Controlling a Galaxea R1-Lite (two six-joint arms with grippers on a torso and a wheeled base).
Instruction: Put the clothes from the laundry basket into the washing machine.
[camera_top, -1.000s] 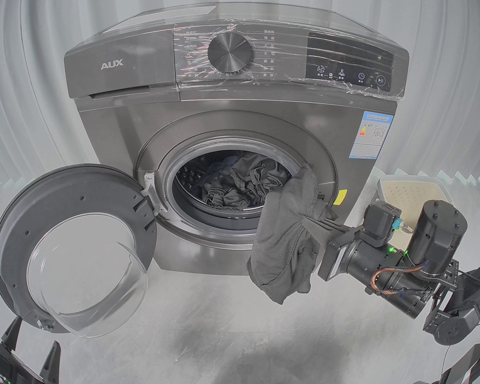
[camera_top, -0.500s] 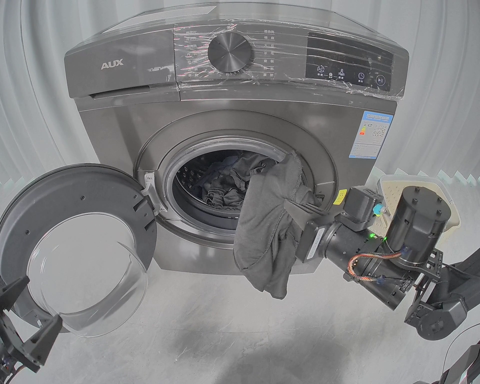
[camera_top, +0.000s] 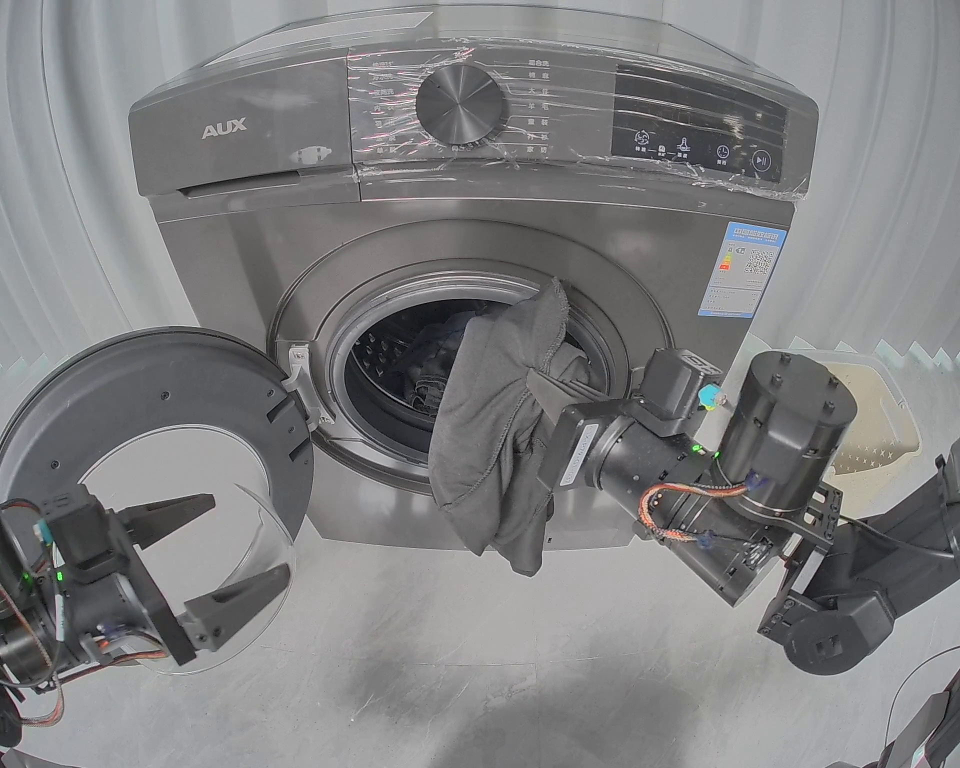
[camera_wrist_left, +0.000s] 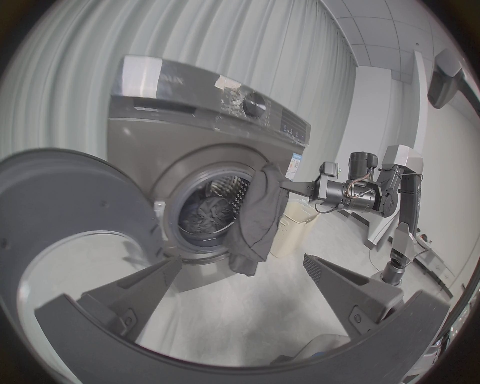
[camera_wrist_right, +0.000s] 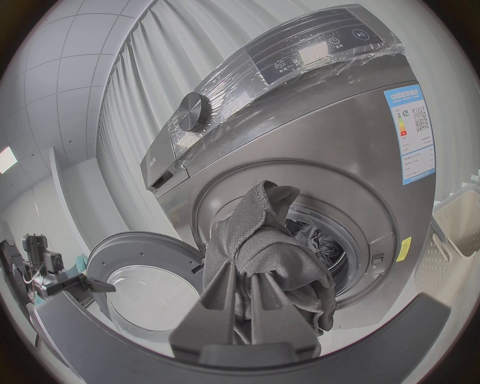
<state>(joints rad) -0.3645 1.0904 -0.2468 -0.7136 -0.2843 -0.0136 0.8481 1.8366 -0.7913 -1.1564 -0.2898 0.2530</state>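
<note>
A grey washing machine (camera_top: 250, 240) stands ahead with its round door (camera_top: 150, 400) swung open to the left. Dark clothes (camera_top: 425, 370) lie inside the drum. My right gripper (camera_top: 540, 385) is shut on a dark grey garment (camera_top: 495, 420) that hangs in front of the drum opening, its lower end drooping below the door ring. The right wrist view has the garment (camera_wrist_right: 270, 250) bunched over the closed fingers (camera_wrist_right: 224, 295). My left gripper (camera_top: 200, 555) stands open and empty at the lower left, in front of the door glass. A cream laundry basket (camera_top: 880, 420) sits to the right of the machine.
Pale curtains (camera_top: 60, 200) hang behind and beside the machine. The grey floor (camera_top: 450, 650) in front is bare. The open door takes up the room on the left, close to my left arm.
My right gripper has carried the grey garment left, from beside the drum opening to in front of it. My left gripper has moved further into the head view at the lower left.
</note>
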